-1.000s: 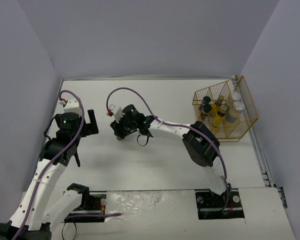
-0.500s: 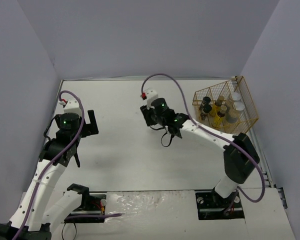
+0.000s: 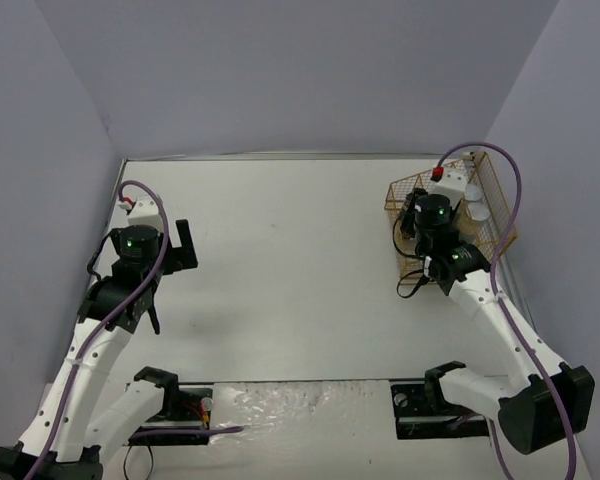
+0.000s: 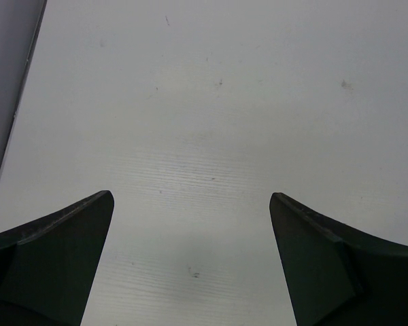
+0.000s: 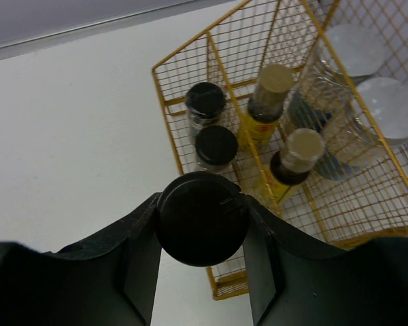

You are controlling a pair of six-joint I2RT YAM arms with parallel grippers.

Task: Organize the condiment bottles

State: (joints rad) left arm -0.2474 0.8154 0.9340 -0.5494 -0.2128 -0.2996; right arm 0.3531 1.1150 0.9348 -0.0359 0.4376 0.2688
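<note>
Left tool: the left gripper point(image 4: 190, 204) hangs at 9 o'clock over the white table point(image 4: 204, 102), jaws spread full, holding nothing.
Right tool: the right gripper point(image 5: 200, 227) is at 2 o'clock in the top view, jaws drawn narrow onto a short dark jar with a round black cap point(image 5: 202, 204).
Held jar: it is raised at the 6 o'clock end of the yellow wire basket point(image 5: 168, 119); whether it is inside or just outside the rim cannot be told.
Dark pair: two black-capped jars point(image 5: 216, 146) stand in the left row, just beyond the held jar toward 12 o'clock.
Yellow pair: two slim yellow-filled bottles with tan caps point(image 5: 272, 81) stand in the middle row.
Clear pair: two wider clear jars with silver lids point(image 5: 393, 102) stand at 3 o'clock.
Risk: lowered off-centre, the jar's base could catch the rim wire or a divider and tip; a finger could knock the nearest dark cap.
Edges: the basket sits close to the right wall and the table's edge.
Open room: withdrawal looks freest upward and toward 9 o'clock.
</note>
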